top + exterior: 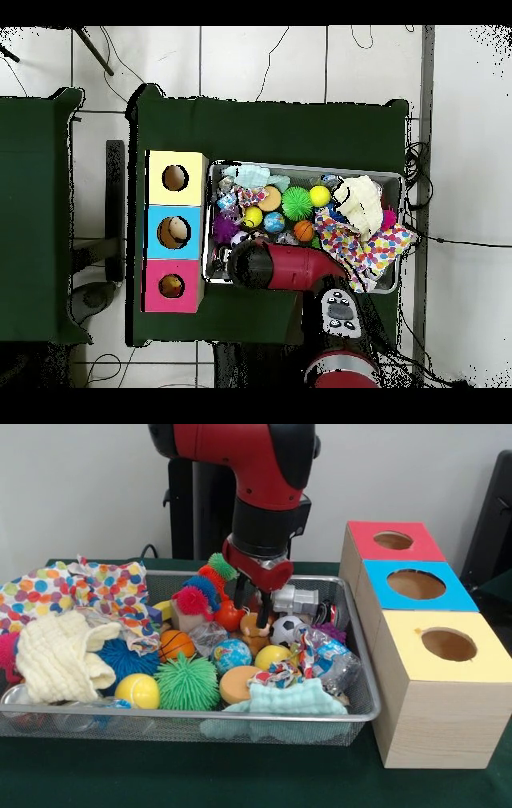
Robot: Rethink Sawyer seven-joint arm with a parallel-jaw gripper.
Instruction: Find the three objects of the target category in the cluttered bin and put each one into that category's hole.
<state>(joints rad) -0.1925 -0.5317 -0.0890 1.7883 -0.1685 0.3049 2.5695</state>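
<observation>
Just above frame centre, the gripper point(251, 602) straddles, fingers apart and gripping nothing, the orange-brown plush toy point(254, 634), judged light and squashy, best pinched round its body

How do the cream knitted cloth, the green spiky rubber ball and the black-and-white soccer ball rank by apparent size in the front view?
1. Cream knitted cloth, largest.
2. Green spiky rubber ball.
3. Black-and-white soccer ball, smallest; it lies farther from the camera, so its true size is less certain.
</observation>
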